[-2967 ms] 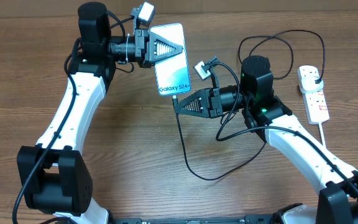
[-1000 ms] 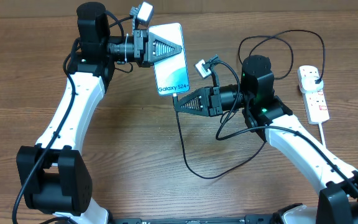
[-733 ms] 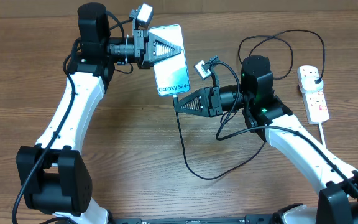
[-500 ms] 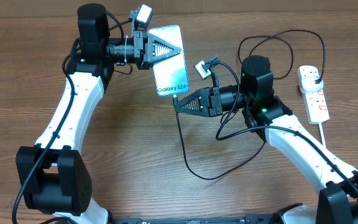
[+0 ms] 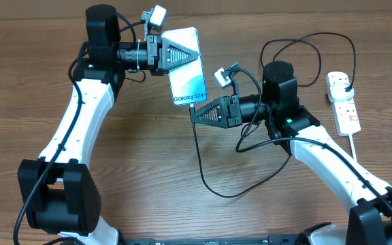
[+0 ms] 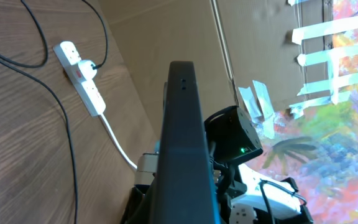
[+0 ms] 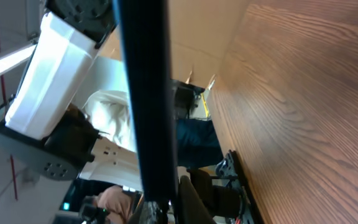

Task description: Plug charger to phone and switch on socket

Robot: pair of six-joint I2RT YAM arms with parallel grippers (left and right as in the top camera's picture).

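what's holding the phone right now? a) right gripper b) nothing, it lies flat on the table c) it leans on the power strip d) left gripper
D: the left gripper is clamped on the top end of the phone, while the right gripper is at the cable below it.

Overhead cam looks straight down on the whole bench, both arms in frame. Both wrist cams sit super close to the phone, seeing it edge-on; the left one faces out toward the power strip, which is also visible overhead.
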